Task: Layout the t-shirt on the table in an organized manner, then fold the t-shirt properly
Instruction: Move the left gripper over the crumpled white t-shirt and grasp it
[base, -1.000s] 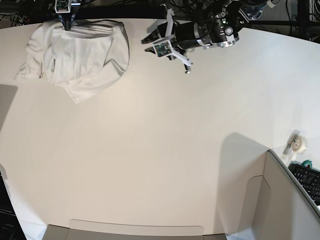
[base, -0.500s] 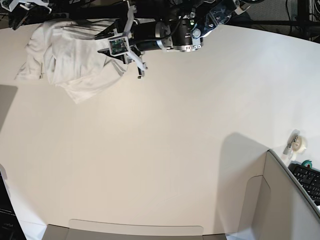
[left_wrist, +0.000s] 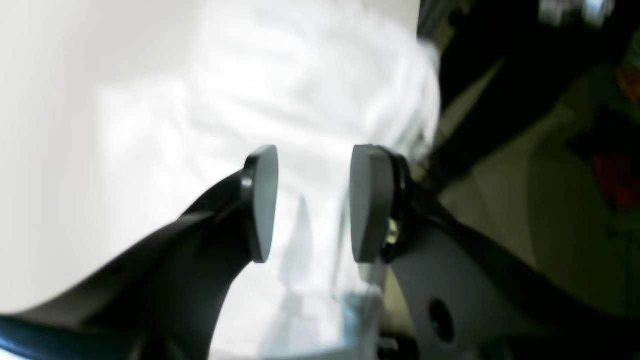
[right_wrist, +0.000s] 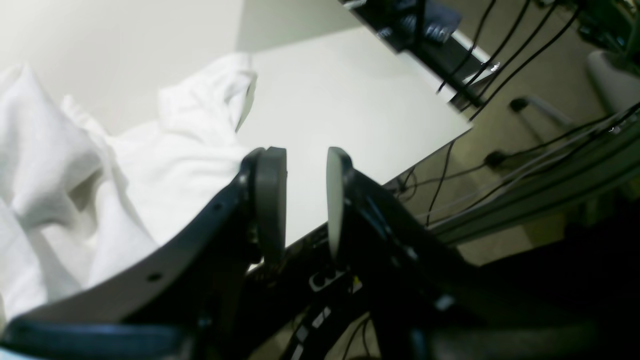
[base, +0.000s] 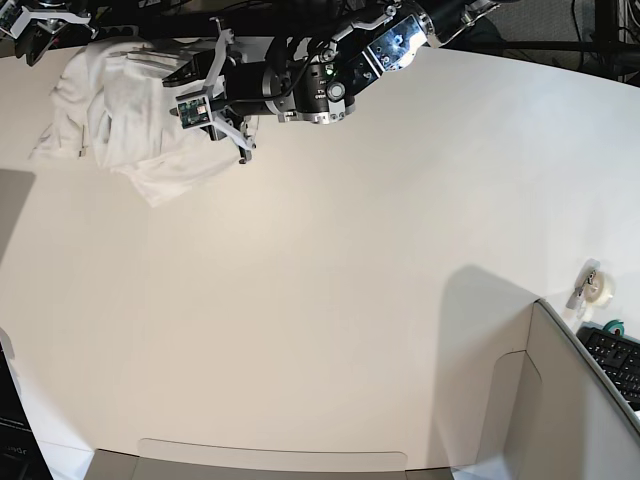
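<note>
1. The left gripper (left_wrist: 312, 202) is partly open over the crumpled white cloth t-shirt (left_wrist: 280, 100), holding nothing.
2. The right gripper (right_wrist: 302, 200) stands slightly parted, empty, beside the t-shirt at the smooth white table (base: 350, 300) edge.

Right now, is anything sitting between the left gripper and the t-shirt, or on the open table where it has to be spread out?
Nothing visible. The left gripper, jaws apart, is right over the crumpled t-shirt, and the table in front of it shows only bare surface.
</note>
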